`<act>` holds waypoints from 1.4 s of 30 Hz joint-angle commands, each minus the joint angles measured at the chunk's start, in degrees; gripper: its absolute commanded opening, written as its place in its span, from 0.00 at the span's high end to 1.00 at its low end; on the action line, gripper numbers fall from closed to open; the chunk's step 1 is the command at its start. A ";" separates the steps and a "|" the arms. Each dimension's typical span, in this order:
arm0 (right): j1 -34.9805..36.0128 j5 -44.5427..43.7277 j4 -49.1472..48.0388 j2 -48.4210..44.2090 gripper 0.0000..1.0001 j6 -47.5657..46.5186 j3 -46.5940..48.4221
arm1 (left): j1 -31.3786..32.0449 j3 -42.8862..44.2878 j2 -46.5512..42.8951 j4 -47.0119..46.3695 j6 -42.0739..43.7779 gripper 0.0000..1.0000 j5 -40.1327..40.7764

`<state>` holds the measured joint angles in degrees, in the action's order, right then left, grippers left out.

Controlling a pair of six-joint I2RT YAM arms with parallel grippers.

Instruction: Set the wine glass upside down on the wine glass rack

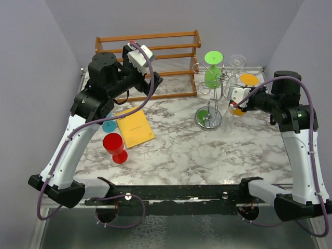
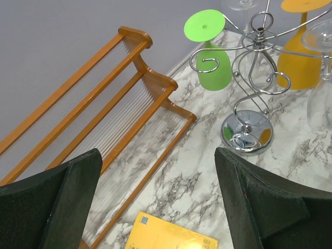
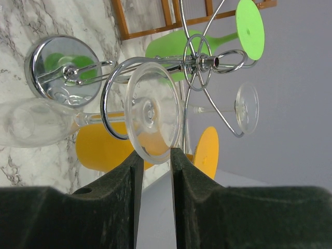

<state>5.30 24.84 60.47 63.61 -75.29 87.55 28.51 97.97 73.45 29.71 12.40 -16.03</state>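
Right gripper (image 3: 155, 157) is pressed almost together, pinching the rim of the foot of the clear wine glass (image 3: 153, 116). The glass hangs inverted at the right side of the wine glass rack (image 1: 209, 116), with the foot up, the bowl down toward the table and the long axis roughly vertical. Its stem runs through the curled wire arm (image 3: 108, 98), with the foot just above the curl. I can't tell whether the foot already bears on the wire.

The rack's pole lies left of the gripper, and the gripper comes in from the right, so the way out is likely back to the right.

Left gripper (image 2: 155, 155) is spread wide and empty. It is raised just left of the middle over the wooden shelf (image 1: 150, 52), well apart from the rack. The right arm is clearly the nearer one.

A green glass (image 1: 212, 72) and an orange glass (image 1: 248, 80) hang on other arms of the rack.
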 commanded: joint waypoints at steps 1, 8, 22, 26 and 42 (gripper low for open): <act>0.13 -1.76 0.52 -1.21 0.72 -0.21 -0.81 | -0.13 -0.33 -1.65 -0.03 1.08 0.07 -0.86; 0.14 -2.82 0.76 -1.57 0.68 0.11 -1.57 | -0.12 -1.08 -2.25 0.10 1.78 0.07 -0.67; 0.15 -7.95 2.01 -5.45 0.34 5.62 -3.48 | -0.29 -5.96 -5.57 0.41 5.03 0.06 2.17; 0.10 -5.79 1.45 -6.96 0.17 9.78 -2.74 | -1.45 -7.80 -7.20 0.88 5.53 0.05 3.91; 0.14 13.09 -11.20 -4.75 0.05 33.07 5.23 | -13.08 -14.60 -14.90 10.38 7.73 0.05 1.72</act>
<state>5.30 33.47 54.76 57.14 -50.50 91.83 17.52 85.10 59.75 37.41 19.03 -13.50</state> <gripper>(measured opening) 0.944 0.955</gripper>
